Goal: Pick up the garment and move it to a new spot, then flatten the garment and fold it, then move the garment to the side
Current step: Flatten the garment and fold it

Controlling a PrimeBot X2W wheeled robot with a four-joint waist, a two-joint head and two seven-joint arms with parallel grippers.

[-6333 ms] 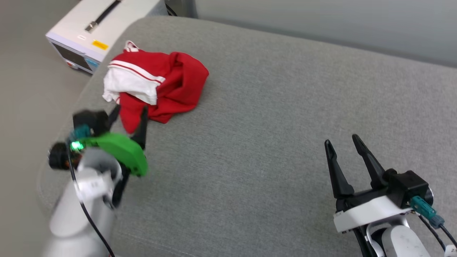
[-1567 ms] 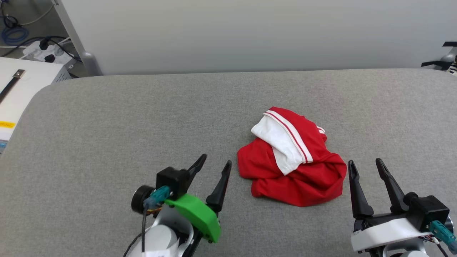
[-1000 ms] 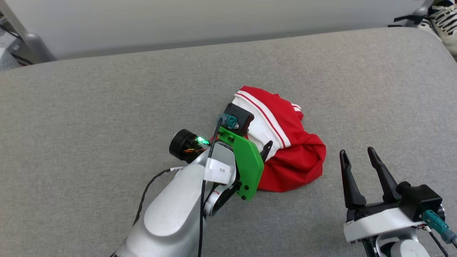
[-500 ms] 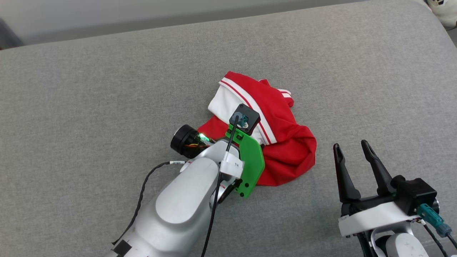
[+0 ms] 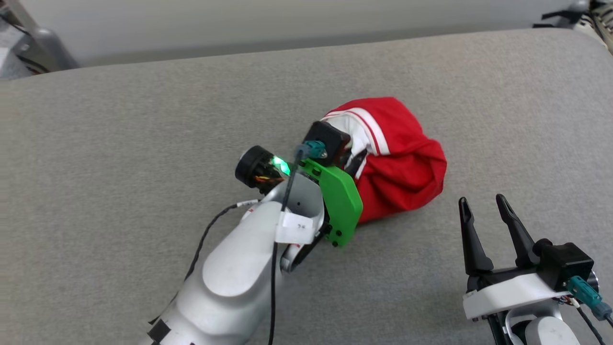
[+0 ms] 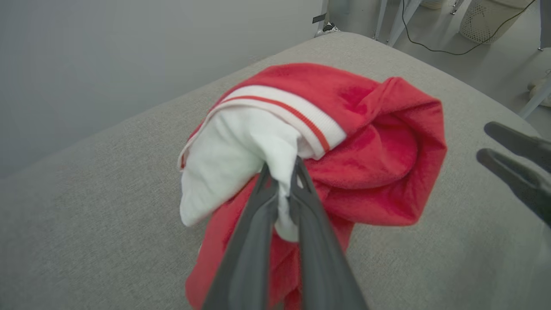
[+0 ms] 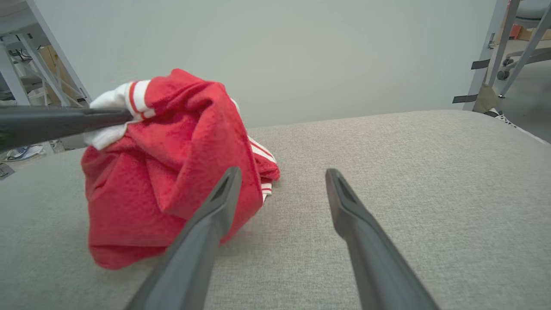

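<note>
The garment (image 5: 407, 158) is a crumpled red jersey with a white sleeve and red-white striped trim, bunched on the grey padded surface. My left gripper (image 5: 357, 160) is shut on the white sleeve (image 6: 241, 146), and its fingers (image 6: 262, 202) pinch the cloth between them. The pinched part is pulled up while the lower red folds (image 7: 129, 232) rest on the surface. My right gripper (image 5: 481, 201) stands open to the lower right of the garment, a short gap away, with nothing between its fingers (image 7: 215, 206). Any lettering is hidden in the folds.
The grey padded surface (image 5: 119, 143) stretches wide to the left and in front. A pale wall (image 5: 287, 19) runs behind it, with a metal frame leg (image 5: 45, 40) at the far left. Past the surface's rounded right end lie bare floor and a cable (image 6: 430, 43).
My left gripper has shut on the white sleeve and drawn it upward, gathering the garment into a taller bunch. The right gripper stays open. The head camera has shifted.
</note>
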